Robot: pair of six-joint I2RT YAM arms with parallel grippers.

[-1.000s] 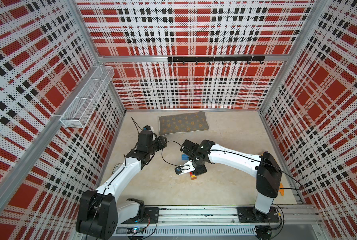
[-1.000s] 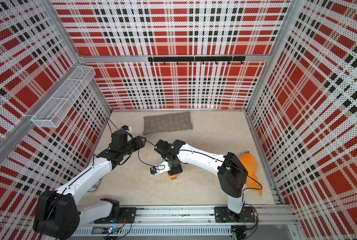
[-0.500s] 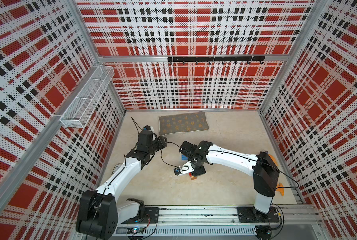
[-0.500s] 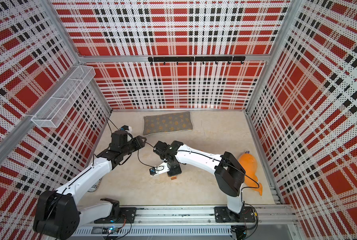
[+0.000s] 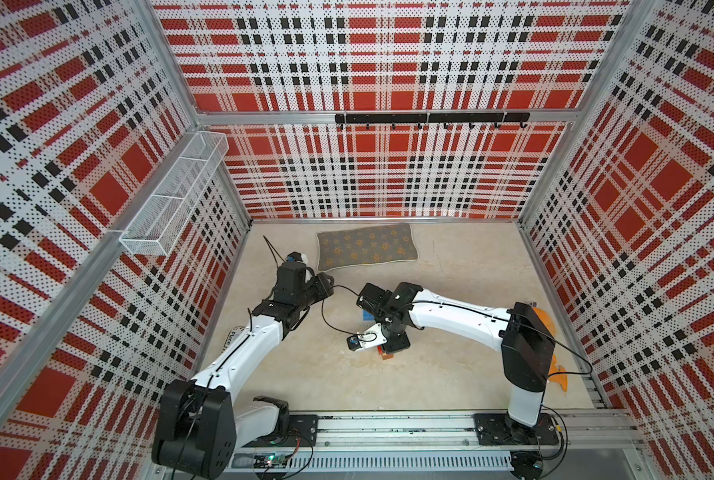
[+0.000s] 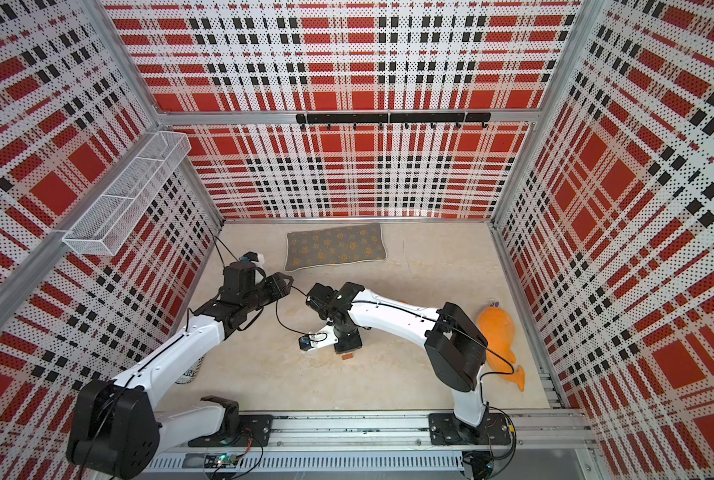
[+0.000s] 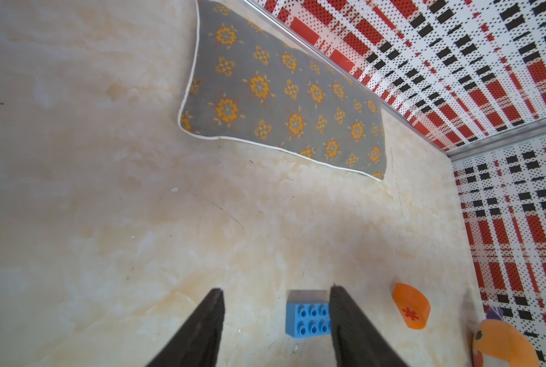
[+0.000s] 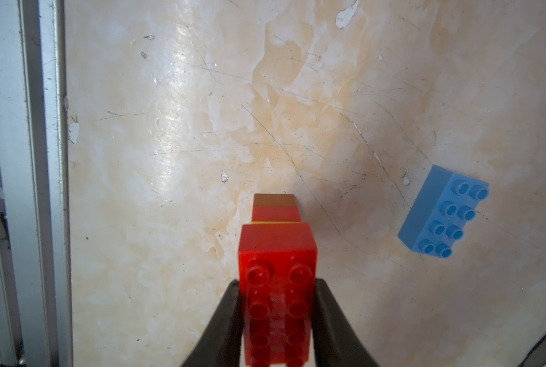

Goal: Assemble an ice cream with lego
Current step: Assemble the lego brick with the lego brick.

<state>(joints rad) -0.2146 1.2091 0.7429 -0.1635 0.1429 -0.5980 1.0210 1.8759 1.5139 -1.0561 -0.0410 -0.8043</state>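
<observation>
My right gripper [image 8: 278, 284] is shut on a red rectangular brick [image 8: 278, 251]. This brick tops a narrow stem of lego: a thin yellow edge, a small red brick [image 8: 275, 213] and a brown brick [image 8: 275, 200] towards the table. In both top views the gripper [image 5: 392, 345] [image 6: 349, 343] points straight down over the brown brick [image 5: 385, 355]. A blue brick [image 8: 443, 213] [image 5: 367, 316] lies loose beside it, studs up. My left gripper [image 7: 276, 290] [image 5: 326, 286] hovers open and empty above the table, the blue brick [image 7: 308, 314] seen far beyond its fingers. The orange dome [image 7: 411, 306] with a red asterisk lies loose further right.
A grey flowered cushion [image 5: 365, 247] lies at the back of the table. A big orange fish-shaped toy [image 6: 496, 336] rests by the right wall. A white wire basket [image 5: 172, 195] hangs on the left wall. The arms' rail [image 5: 388, 428] runs along the front edge.
The right arm's elbow has shifted slightly left while its gripper stays shut on the red brick over the stem. The left arm has not moved.
</observation>
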